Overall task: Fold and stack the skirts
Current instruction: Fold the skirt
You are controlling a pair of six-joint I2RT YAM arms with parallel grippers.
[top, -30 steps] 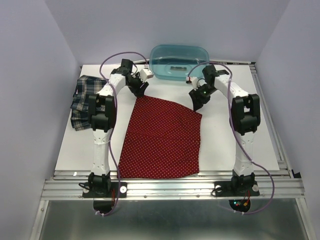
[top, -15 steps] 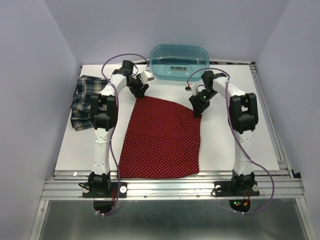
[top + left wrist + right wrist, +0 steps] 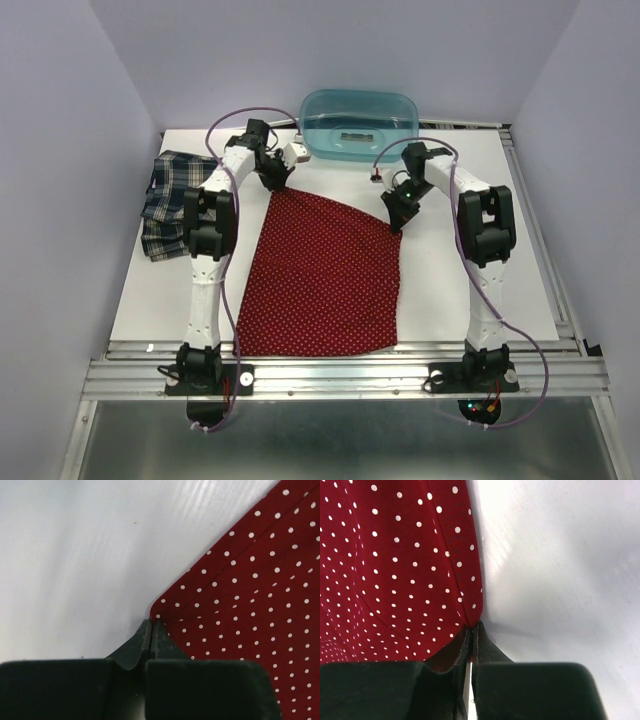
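The red skirt with white dots point(image 3: 325, 275) lies spread flat in the middle of the white table. At its far left corner my left gripper point(image 3: 278, 188) is shut on the cloth; the wrist view shows the corner of the red skirt point(image 3: 235, 585) pinched at the tips of the left gripper point(image 3: 151, 623). My right gripper point(image 3: 397, 222) is shut on the far right corner, where the red skirt point(image 3: 395, 570) meets the closed right gripper point(image 3: 472, 626). The plaid skirt point(image 3: 166, 203) lies crumpled at the table's left side, partly behind the left arm.
A translucent teal tub point(image 3: 360, 122) stands at the back centre of the table point(image 3: 520, 270). Lavender walls close in both sides. The metal rail point(image 3: 340, 375) with the arm bases runs along the near edge.
Both grippers have closed from open onto the far corners of the red skirt. The right gripper moved slightly toward the cloth's corner; the skirt's far edge has shifted a little.
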